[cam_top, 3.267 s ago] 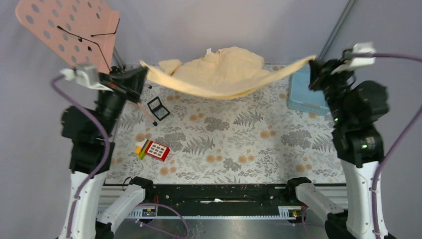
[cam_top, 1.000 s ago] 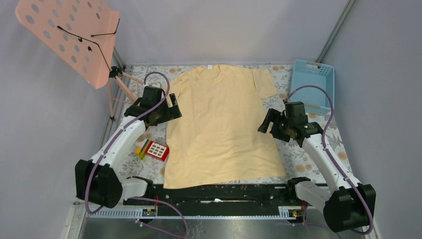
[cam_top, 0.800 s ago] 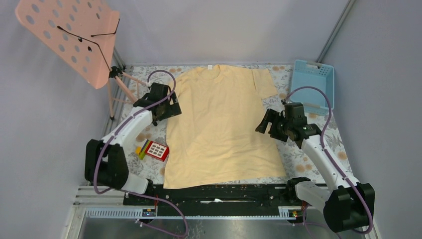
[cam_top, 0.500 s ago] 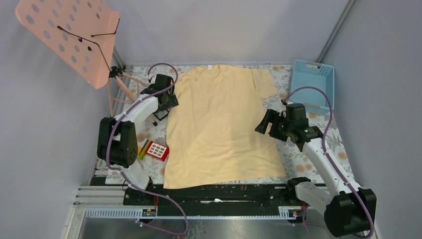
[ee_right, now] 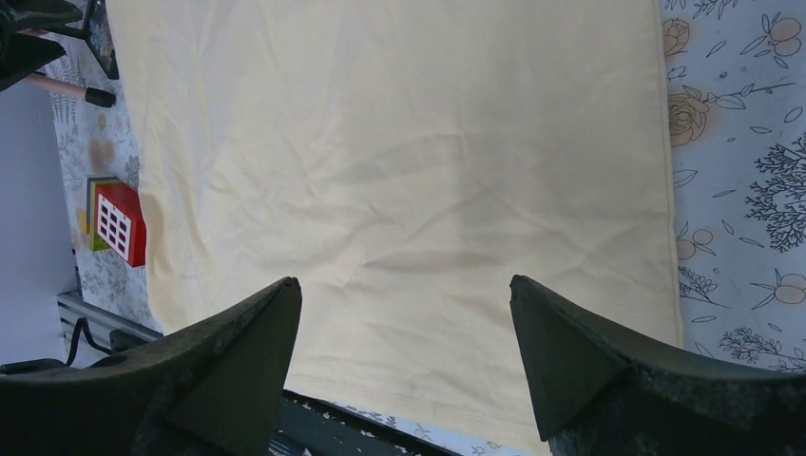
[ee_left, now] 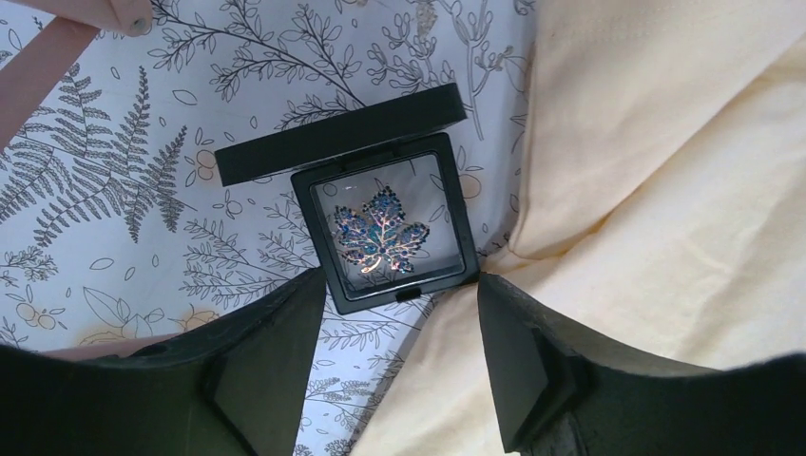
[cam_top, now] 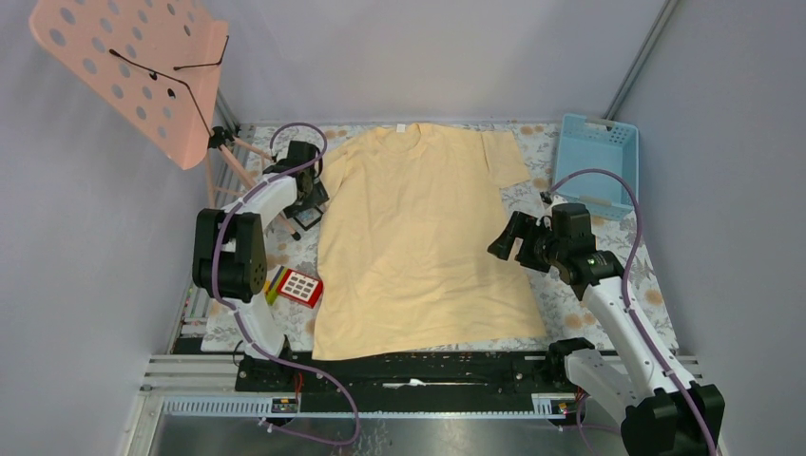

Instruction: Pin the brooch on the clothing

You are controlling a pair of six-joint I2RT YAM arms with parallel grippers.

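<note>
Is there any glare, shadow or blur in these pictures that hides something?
Left wrist view: the brooch is sharp, with mild glare on the window of its black case. Right wrist view: soft grey shadows lie on the T-shirt; the fingers of the right gripper are dark, without detail. Top external view: even light, no strong glare.

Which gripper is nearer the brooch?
Left. The left gripper is right at the brooch, fingers flanking its black case; the right gripper is across the T-shirt, at its opposite edge.
</note>
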